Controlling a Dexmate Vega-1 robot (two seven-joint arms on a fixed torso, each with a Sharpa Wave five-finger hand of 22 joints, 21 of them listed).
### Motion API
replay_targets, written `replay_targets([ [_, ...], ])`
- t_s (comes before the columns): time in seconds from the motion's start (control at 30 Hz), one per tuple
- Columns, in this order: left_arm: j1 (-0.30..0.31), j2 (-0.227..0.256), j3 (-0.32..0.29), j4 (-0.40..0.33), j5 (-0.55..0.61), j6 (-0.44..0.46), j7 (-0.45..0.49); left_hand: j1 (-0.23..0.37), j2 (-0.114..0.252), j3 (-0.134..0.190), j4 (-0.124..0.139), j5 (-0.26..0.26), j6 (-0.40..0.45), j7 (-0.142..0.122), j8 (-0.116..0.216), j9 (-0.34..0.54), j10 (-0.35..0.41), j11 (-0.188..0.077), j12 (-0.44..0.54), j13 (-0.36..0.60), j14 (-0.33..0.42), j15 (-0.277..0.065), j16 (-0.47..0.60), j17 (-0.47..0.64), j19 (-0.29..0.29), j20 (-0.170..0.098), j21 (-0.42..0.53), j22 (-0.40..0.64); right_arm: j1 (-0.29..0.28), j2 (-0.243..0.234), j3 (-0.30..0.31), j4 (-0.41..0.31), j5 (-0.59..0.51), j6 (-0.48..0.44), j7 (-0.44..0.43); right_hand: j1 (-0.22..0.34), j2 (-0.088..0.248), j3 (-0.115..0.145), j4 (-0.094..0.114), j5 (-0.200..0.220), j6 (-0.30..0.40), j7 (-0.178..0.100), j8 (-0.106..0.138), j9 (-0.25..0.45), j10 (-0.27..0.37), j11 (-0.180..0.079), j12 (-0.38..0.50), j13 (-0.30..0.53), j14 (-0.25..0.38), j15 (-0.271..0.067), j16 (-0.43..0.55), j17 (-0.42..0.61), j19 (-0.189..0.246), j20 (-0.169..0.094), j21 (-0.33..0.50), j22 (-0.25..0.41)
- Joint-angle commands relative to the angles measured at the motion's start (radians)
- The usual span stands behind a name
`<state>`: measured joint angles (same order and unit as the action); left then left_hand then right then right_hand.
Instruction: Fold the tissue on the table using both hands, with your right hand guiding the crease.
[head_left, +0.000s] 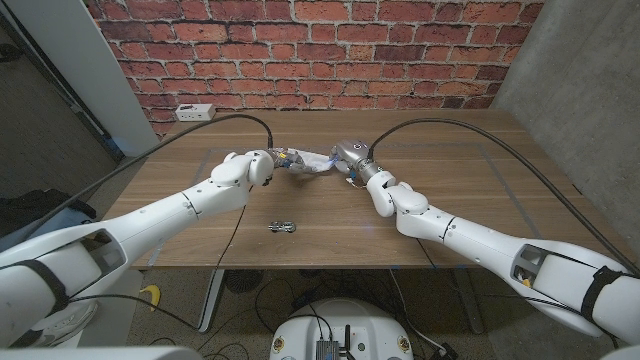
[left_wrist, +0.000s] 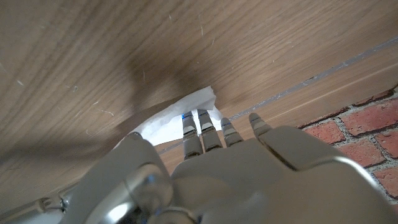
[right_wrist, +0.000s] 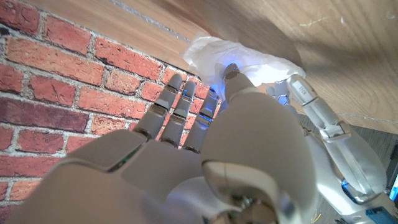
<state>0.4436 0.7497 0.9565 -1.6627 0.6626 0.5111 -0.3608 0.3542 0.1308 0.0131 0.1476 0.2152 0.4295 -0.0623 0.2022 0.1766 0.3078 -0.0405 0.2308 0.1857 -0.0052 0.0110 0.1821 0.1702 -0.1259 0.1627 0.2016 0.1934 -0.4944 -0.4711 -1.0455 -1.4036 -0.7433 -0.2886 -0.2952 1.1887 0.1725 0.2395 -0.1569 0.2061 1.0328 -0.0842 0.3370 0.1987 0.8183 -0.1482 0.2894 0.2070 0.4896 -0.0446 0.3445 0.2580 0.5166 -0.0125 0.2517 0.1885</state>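
My left robot hand and right robot hand both hold the crumpled white tissue between them over the wooden surface.

Both arms reach in from the near corners and meet at mid tabletop, far of centre. Left hand and right hand face each other, close together, each at one end of the tissue. Left wrist view: fingers extended, tips on the tissue. Right wrist view: fingers curled toward it, thumb tip against it. Right hand grips the tissue; grip of left hand not clear.
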Motion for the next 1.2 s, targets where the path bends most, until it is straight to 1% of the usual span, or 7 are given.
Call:
replay_targets([
  [0.03,0.028,-0.001,-0.005,-0.061,0.087,0.031,-0.032,-0.013,-0.005,-0.005,0.003,0.006,0.001,-0.011,-0.005,0.001,0.008,-0.017,-0.002,0.001,0.0,0.006,0.004,0.004,-0.014,0.004,-0.006,0.002,0.02,-0.011,-0.003,-0.013,-0.085,0.063,-0.034,0.014,-0.004,0.01,0.002,0.0,0.008,-0.002,0.009,0.0,0.001,-0.007,-0.002,0.004,0.01,-0.179,-0.003,0.0,0.009,0.001,0.007,0.002],
  [0.43,0.052,0.0,-0.039,-0.06,0.066,0.009,-0.045,-0.026,-0.006,-0.011,0.005,0.006,0.006,-0.012,-0.006,0.002,0.016,-0.024,-0.003,0.002,0.003,0.0,0.006,0.004,-0.014,0.003,-0.002,0.002,0.073,0.017,-0.022,0.043,-0.126,0.15,-0.033,0.02,-0.007,0.014,0.003,0.0,0.015,-0.01,0.01,0.001,0.004,-0.013,-0.007,0.005,0.018,-0.184,-0.003,0.001,0.012,-0.003,0.009,0.002],
  [0.5,0.054,0.0,-0.042,-0.059,0.063,0.007,-0.048,-0.028,-0.006,-0.012,0.005,0.006,0.007,-0.012,-0.006,0.002,0.015,-0.024,-0.004,0.002,0.004,-0.001,0.006,0.004,-0.013,0.002,-0.001,0.002,0.083,0.025,-0.026,0.059,-0.128,0.167,-0.039,0.019,-0.008,0.013,0.005,-0.001,0.018,-0.009,0.011,0.001,0.005,0.002,-0.008,0.005,0.02,-0.182,-0.004,0.002,0.012,-0.004,0.009,0.003],
  [0.53,0.056,0.0,-0.044,-0.059,0.061,0.005,-0.047,-0.029,-0.006,-0.012,0.005,0.007,0.007,-0.012,-0.006,0.002,0.015,-0.024,-0.005,0.002,0.003,-0.001,0.005,0.004,-0.014,0.002,-0.001,0.002,0.088,0.029,-0.027,0.068,-0.13,0.173,-0.043,0.019,-0.008,0.014,0.005,-0.001,0.017,-0.011,0.01,0.001,0.005,0.001,-0.008,0.005,0.02,-0.182,-0.003,0.002,0.013,-0.004,0.009,0.003],
  [0.6,0.059,0.001,-0.047,-0.058,0.057,0.0,-0.045,-0.03,-0.007,-0.013,0.005,0.007,0.006,-0.013,-0.007,0.002,0.014,-0.023,-0.005,0.002,0.003,-0.001,0.005,0.004,-0.013,0.003,-0.001,0.002,0.1,0.04,-0.031,0.089,-0.131,0.19,-0.051,0.021,-0.008,0.015,0.005,-0.001,0.019,-0.012,0.011,0.001,0.007,-0.01,-0.009,0.005,0.021,-0.183,-0.004,0.002,0.014,-0.005,0.01,0.003],
  [1.07,0.075,0.003,-0.063,-0.055,0.042,-0.006,-0.035,-0.039,-0.011,-0.018,0.003,0.008,0.009,-0.019,-0.008,0.002,0.015,-0.022,-0.009,0.002,0.004,-0.004,0.005,0.004,-0.011,0.006,0.003,0.002,0.177,0.135,-0.07,0.254,-0.107,0.294,-0.123,0.032,-0.008,0.025,0.004,0.001,0.039,-0.025,0.018,0.001,0.023,-0.029,-0.01,0.007,0.039,-0.184,-0.006,0.002,0.025,-0.005,0.015,0.003],
  [1.2,0.075,0.003,-0.064,-0.053,0.04,-0.008,-0.035,-0.041,-0.013,-0.02,0.003,0.008,0.014,-0.018,-0.007,0.002,0.015,-0.021,-0.009,0.002,0.004,-0.005,0.005,0.004,-0.01,0.006,0.004,0.002,0.193,0.161,-0.08,0.3,-0.091,0.313,-0.142,0.031,-0.011,0.029,0.005,0.002,0.044,-0.029,0.02,0.001,0.025,-0.024,-0.011,0.007,0.045,-0.182,-0.01,0.0,0.027,-0.003,0.016,0.003],
])
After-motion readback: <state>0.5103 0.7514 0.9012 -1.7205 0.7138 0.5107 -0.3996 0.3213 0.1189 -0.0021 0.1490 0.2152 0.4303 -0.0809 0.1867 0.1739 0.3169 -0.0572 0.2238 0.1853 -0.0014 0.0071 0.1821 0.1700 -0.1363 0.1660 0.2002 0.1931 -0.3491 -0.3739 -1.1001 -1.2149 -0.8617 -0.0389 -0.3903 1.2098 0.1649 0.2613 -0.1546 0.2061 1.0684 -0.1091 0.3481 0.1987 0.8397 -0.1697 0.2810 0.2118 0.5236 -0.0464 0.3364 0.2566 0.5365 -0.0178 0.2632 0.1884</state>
